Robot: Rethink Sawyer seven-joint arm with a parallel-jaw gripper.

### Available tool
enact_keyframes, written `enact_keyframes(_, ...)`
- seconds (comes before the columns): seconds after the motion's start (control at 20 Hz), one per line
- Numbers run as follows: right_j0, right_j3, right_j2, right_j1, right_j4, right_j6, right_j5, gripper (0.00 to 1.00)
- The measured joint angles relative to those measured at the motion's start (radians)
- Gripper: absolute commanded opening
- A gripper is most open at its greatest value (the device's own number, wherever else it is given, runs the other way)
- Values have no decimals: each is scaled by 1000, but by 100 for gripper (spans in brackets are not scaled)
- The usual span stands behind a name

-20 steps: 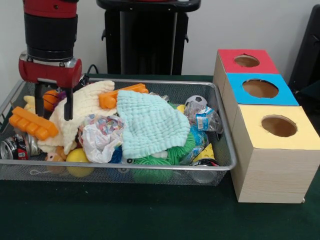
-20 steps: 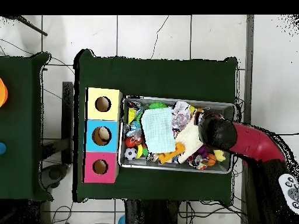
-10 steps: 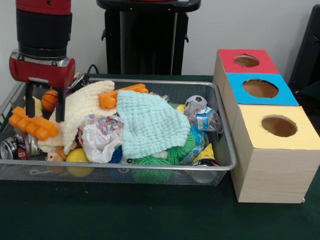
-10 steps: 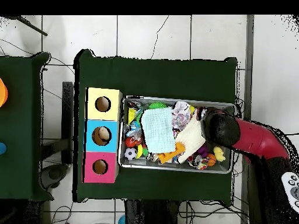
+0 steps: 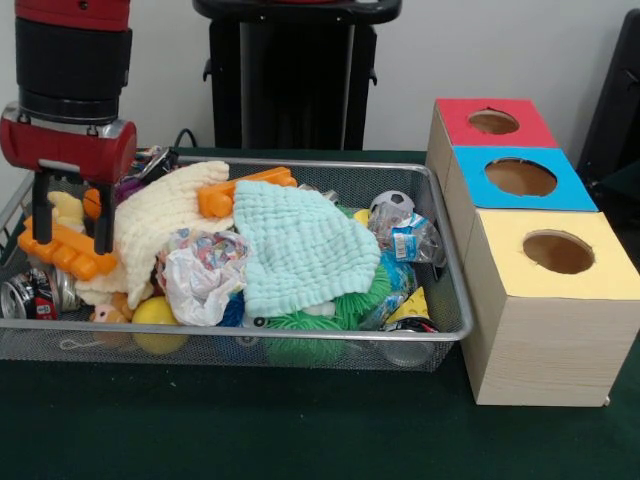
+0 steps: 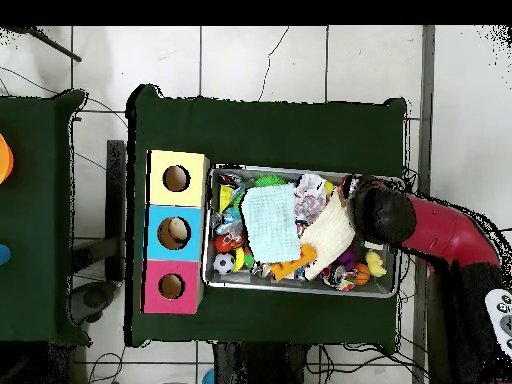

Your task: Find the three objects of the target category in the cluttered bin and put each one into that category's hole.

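A wire mesh bin point(image 5: 250, 330) point(image 6: 300, 283) holds a heap of clutter. My gripper point(image 5: 70, 238) hangs open at the bin's left end in the front view, its two dark fingers point(image 5: 103, 220) straddling an orange toy block point(image 5: 62, 248). A small orange ball point(image 5: 92, 203) sits just behind the fingers. In the overhead view the arm point(image 6: 385, 215) covers the bin's right end. Three boxes with round holes stand beside the bin: red point(image 5: 490, 122) point(image 6: 171, 286), blue point(image 5: 520, 178) point(image 6: 174, 233) and yellow point(image 5: 556, 252) point(image 6: 177, 179).
The heap includes a mint cloth point(image 5: 300, 250), a cream knitted cloth point(image 5: 160, 215), a second orange block point(image 5: 240, 190), a crumpled wrapper point(image 5: 200, 275), a yellow ball point(image 5: 155, 318), a soccer ball point(image 5: 392, 205), a crushed can point(image 5: 30, 295) and a green spiky toy point(image 5: 310, 325).
My gripper has shifted left in the front view, from over the cream cloth to the bin's left end, and now straddles the orange block. It stays open.
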Motion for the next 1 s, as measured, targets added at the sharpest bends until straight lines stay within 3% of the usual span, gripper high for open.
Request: enact_keyframes(1.0, 33, -40, -3, 103, -3, 0, -1, 100)
